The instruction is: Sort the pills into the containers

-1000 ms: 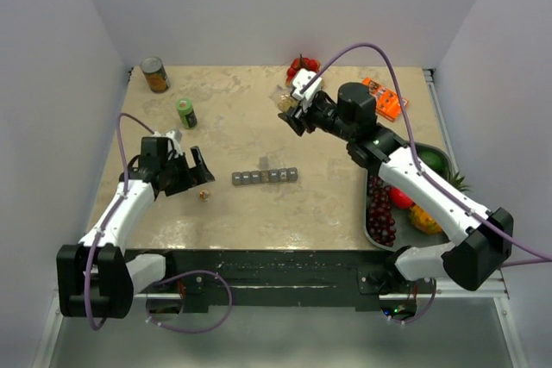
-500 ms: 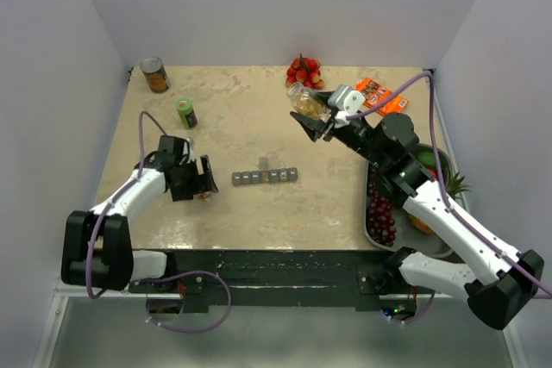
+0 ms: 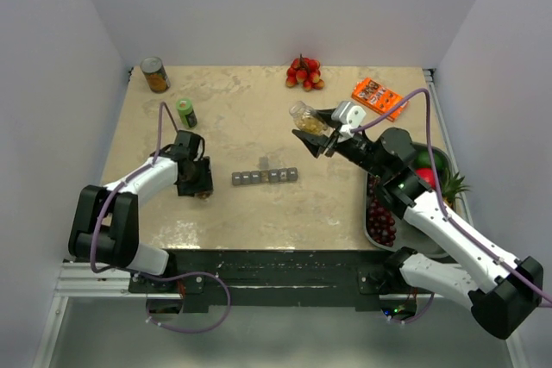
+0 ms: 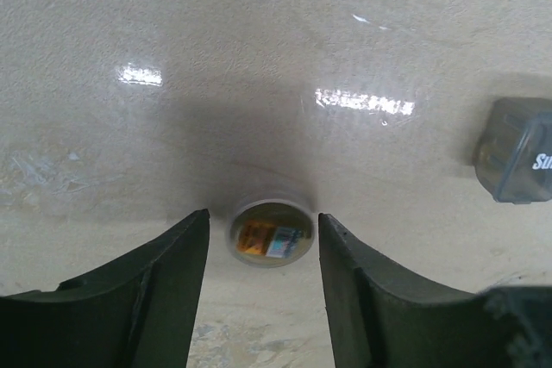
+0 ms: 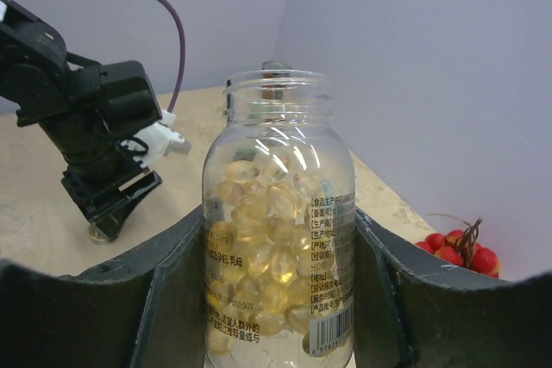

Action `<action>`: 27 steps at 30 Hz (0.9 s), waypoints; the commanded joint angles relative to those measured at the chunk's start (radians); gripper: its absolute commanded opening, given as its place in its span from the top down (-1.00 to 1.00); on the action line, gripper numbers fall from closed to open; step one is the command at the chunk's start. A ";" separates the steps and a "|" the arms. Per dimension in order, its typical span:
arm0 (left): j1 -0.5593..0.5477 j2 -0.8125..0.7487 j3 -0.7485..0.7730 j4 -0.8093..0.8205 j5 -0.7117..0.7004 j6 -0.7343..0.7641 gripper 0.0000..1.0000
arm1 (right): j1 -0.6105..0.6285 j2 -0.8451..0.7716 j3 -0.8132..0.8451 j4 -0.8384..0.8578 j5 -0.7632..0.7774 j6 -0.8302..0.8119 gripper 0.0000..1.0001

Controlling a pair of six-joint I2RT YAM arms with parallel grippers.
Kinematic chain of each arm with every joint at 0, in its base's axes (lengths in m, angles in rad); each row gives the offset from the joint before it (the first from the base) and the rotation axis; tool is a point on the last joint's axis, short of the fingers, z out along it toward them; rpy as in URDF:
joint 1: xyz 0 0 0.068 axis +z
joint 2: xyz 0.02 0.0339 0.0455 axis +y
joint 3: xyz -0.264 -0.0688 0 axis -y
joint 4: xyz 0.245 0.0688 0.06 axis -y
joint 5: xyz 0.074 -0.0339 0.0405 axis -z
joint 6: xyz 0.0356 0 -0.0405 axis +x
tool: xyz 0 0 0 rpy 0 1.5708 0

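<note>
1. The right gripper (image 5: 278, 316) is clamped on a clear plastic bottle (image 5: 276, 213), with one finger pressed to each side. The bottle has no cap and is held tilted above the right half of the beige stone-patterned table (image 3: 241, 122).
2. Yellow translucent capsules (image 5: 259, 252) fill most of the bottle.
3. The long, narrow grey plastic pill-organiser strip (image 3: 265, 177) lies flat near the table's middle, between the two arms and well apart from the bottle. I cannot tell what its compartments hold.
4. The left gripper (image 4: 264, 220) hangs low over the table, left of the strip. Its jaws are apart and straddle a small round white-rimmed cap (image 4: 267, 237), with a thin gap on each side.
5. A green bottle (image 3: 185, 112) and a tin can (image 3: 154, 74) stand upright at the far left.
6. A red fruit cluster (image 3: 302, 72) sits at the far edge.
</note>
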 commanded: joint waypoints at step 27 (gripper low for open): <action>-0.074 -0.231 0.115 0.124 0.519 0.042 0.88 | -0.080 0.014 0.155 -0.373 -0.448 -0.091 1.00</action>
